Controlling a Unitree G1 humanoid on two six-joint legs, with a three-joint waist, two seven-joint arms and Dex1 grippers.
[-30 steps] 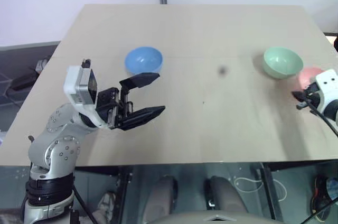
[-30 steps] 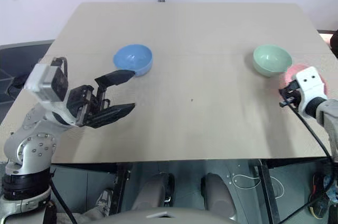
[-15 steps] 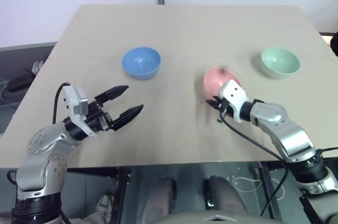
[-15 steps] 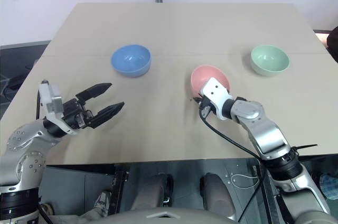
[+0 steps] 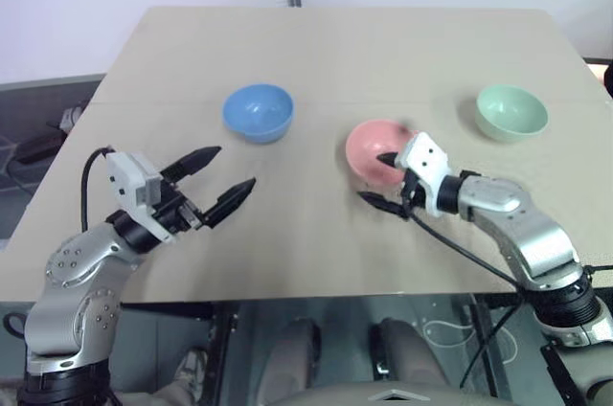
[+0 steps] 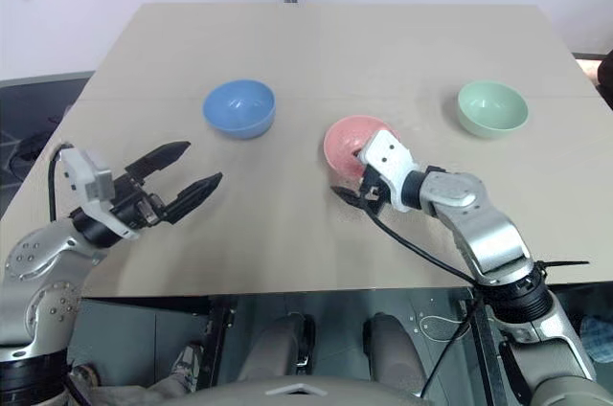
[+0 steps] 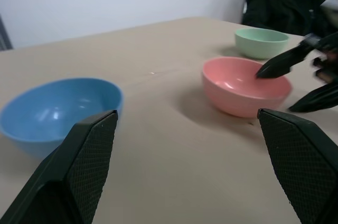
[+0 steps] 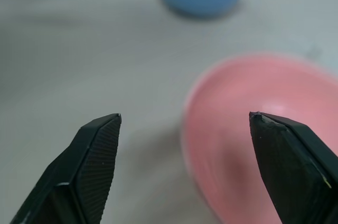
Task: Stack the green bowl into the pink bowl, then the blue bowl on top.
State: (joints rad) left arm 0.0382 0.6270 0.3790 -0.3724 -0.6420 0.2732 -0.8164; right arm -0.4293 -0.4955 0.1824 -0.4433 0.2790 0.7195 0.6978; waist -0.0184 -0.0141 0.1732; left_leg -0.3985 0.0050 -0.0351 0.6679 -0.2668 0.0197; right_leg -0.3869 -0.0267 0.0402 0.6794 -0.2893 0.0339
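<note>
Now the right gripper (image 5: 383, 179), jaws spread astride the near rim of the pink bowl (image 5: 369, 146), is nearer the green bowl (image 5: 512, 111) lying beyond it, while the left gripper (image 5: 218, 177) gapes empty facing the blue bowl (image 5: 258, 111).

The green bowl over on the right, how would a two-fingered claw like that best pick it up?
Probably by the rim: the green bowl sits upright, mouth open, standing apart from the pink bowl. One finger inside the wall, one outside, coming from above on its near side, where the open right gripper is closest.
</note>
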